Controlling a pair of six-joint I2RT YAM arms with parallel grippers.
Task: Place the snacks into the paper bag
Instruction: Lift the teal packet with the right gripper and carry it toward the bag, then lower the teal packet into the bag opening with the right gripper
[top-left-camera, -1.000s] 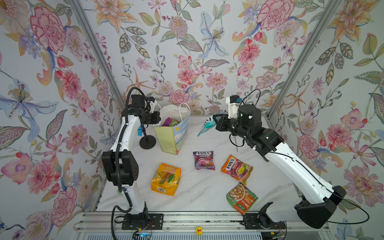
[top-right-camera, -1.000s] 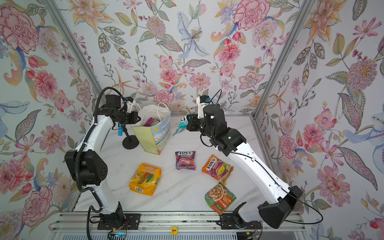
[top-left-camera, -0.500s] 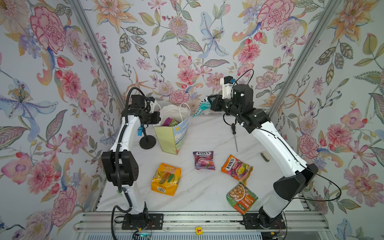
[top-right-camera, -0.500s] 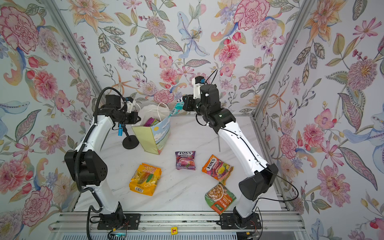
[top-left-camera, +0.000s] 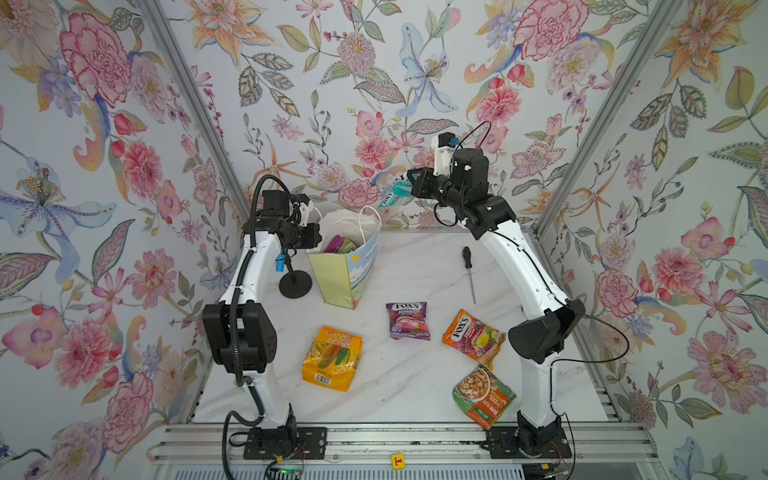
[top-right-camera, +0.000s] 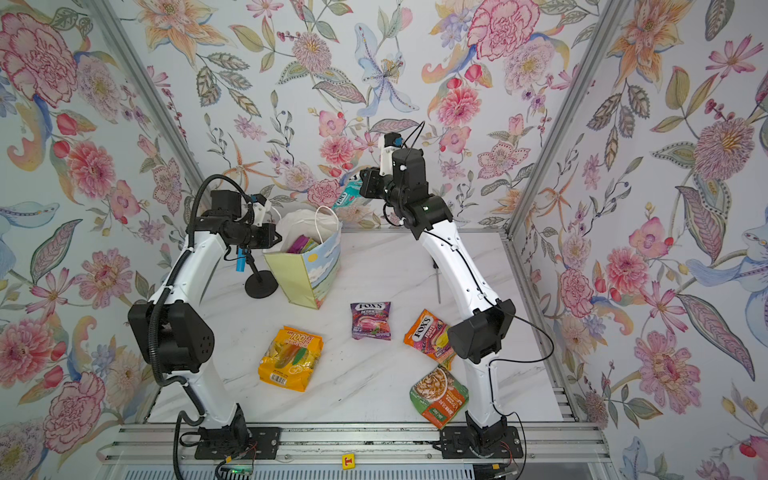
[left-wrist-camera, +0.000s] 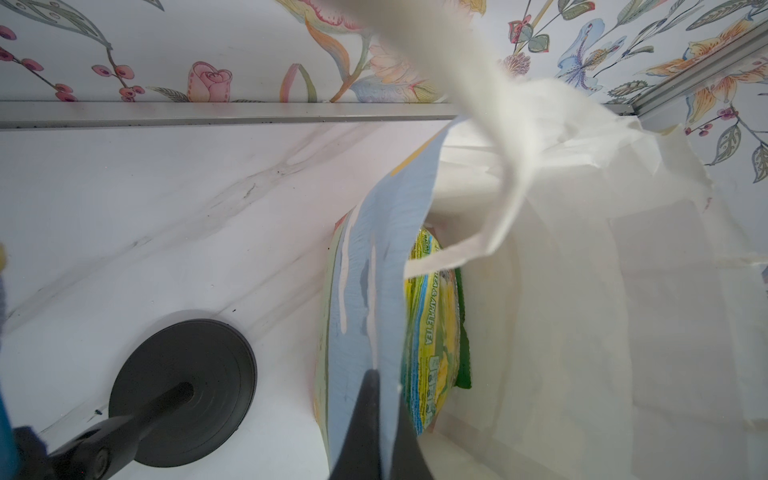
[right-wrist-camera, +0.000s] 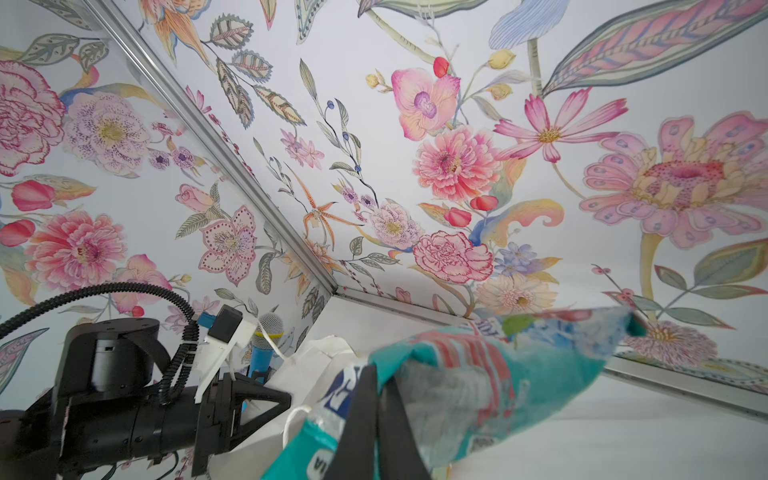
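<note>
The paper bag (top-left-camera: 338, 274) (top-right-camera: 297, 274) stands upright at the back left, and my left gripper (top-left-camera: 312, 246) (left-wrist-camera: 380, 399) is shut on its sky-painted wall (left-wrist-camera: 374, 257). Green and magenta snacks (top-left-camera: 338, 245) (left-wrist-camera: 432, 324) sit inside it. My right gripper (top-left-camera: 412, 183) (top-right-camera: 365, 183) (right-wrist-camera: 380, 386) is shut on a teal FOX'S packet (top-left-camera: 394, 195) (top-right-camera: 345, 198) (right-wrist-camera: 490, 365), held in the air to the right of the bag's mouth and higher than it. On the table lie a yellow-orange "100" packet (top-left-camera: 332, 358), a purple FOX'S packet (top-left-camera: 407, 320), an orange FOX'S packet (top-left-camera: 473, 337) and a green-orange packet (top-left-camera: 484, 395).
A black-handled screwdriver (top-left-camera: 469, 270) lies at the back right, under my right arm. A blue toy microphone (top-left-camera: 281, 262) (right-wrist-camera: 266, 345) on a black round stand (top-left-camera: 295, 284) (left-wrist-camera: 183, 395) stands just left of the bag. Flowered walls close in three sides.
My right arm has risen and swung back and to the left, carrying the teal packet up toward the bag's mouth. The left arm and the bag have stayed put.
</note>
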